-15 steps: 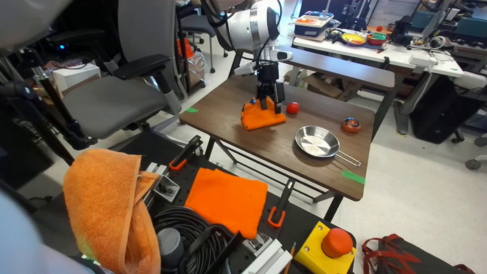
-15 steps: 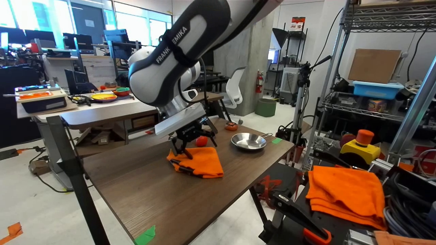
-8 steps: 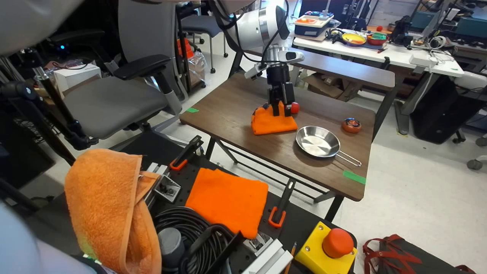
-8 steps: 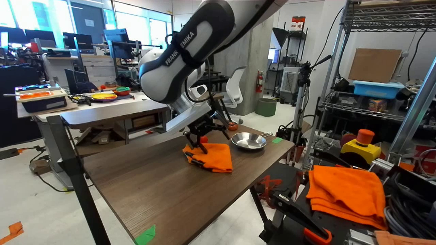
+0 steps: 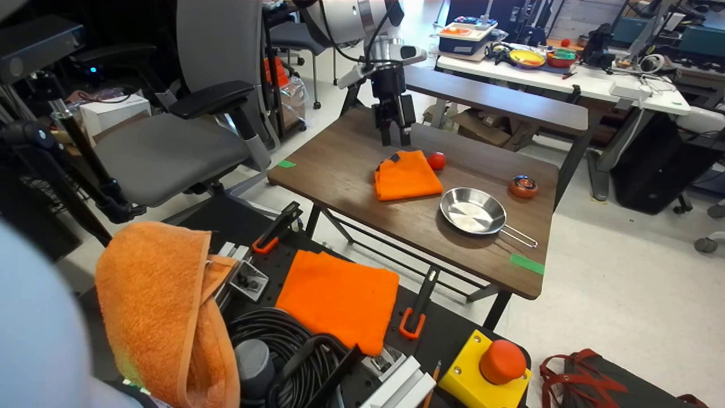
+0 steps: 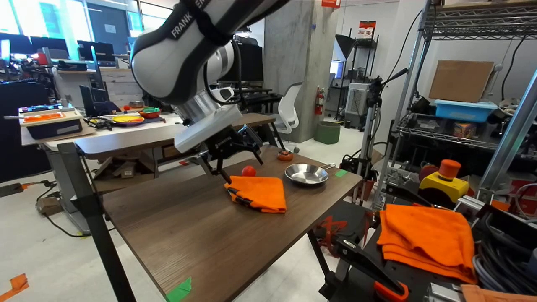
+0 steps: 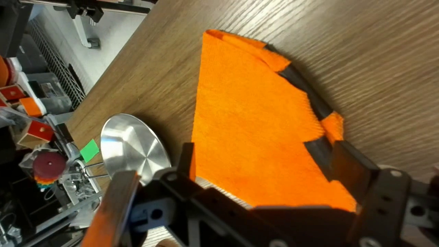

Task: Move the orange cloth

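Observation:
The orange cloth (image 5: 406, 177) lies folded on the brown table, with dark stripes along one edge. It also shows in an exterior view (image 6: 262, 193) and fills the middle of the wrist view (image 7: 250, 116). My gripper (image 5: 396, 140) is open and empty, above the cloth and toward its striped edge. In an exterior view the gripper (image 6: 244, 171) has one fingertip close over the cloth's corner; I cannot tell whether it touches. In the wrist view the fingers (image 7: 264, 149) stand wide apart, with the cloth below and between them.
A red ball (image 5: 436, 161) sits right beside the cloth. A metal pan (image 5: 473, 211) and an orange-brown round object (image 5: 522, 186) stand on the same table (image 6: 188, 235). A flat orange sheet (image 5: 340, 297), a fuzzy towel (image 5: 156, 300) and clamps lie on the black bench.
The cloth slid toward the pan along with the gripper between one second and half a second ago. Since then the gripper has risen and drawn back, and the cloth has stayed put.

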{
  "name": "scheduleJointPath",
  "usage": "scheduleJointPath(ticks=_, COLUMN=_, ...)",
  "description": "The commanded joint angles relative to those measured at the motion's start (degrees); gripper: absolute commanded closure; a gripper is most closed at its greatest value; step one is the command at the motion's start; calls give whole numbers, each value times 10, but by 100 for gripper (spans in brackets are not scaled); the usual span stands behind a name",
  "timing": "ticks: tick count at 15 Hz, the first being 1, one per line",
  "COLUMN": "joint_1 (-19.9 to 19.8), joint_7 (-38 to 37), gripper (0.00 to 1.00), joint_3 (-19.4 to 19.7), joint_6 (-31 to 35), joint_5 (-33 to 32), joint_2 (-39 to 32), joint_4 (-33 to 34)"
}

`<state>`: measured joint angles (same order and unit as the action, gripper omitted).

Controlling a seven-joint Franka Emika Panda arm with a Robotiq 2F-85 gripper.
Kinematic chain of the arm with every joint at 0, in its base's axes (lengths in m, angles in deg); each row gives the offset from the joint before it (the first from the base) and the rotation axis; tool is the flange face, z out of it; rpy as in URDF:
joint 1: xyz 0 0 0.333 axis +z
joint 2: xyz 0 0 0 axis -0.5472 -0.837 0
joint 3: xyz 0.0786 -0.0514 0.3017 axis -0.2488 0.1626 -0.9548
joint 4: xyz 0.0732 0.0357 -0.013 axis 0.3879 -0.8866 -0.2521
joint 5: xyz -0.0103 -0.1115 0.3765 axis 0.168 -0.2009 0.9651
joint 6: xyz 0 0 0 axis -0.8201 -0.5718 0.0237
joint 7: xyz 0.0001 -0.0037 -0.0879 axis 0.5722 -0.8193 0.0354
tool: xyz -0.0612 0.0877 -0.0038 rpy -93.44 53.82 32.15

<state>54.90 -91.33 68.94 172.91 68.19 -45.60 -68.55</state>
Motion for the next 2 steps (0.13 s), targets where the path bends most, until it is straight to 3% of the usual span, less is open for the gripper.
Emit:
scheduleJointPath(ticks=1, joint_1=-11, joint_7=-6, gripper=0, joint_3=-15, joint_6=-4, joint_5=-13, joint_2=-4, joint_4=5)
scheduleJointPath(ticks=2, joint_1=-13, joint_7=-6, gripper=0, joint_3=-14, joint_6=-4, joint_5=-13, joint_2=-10, joint_4=5)
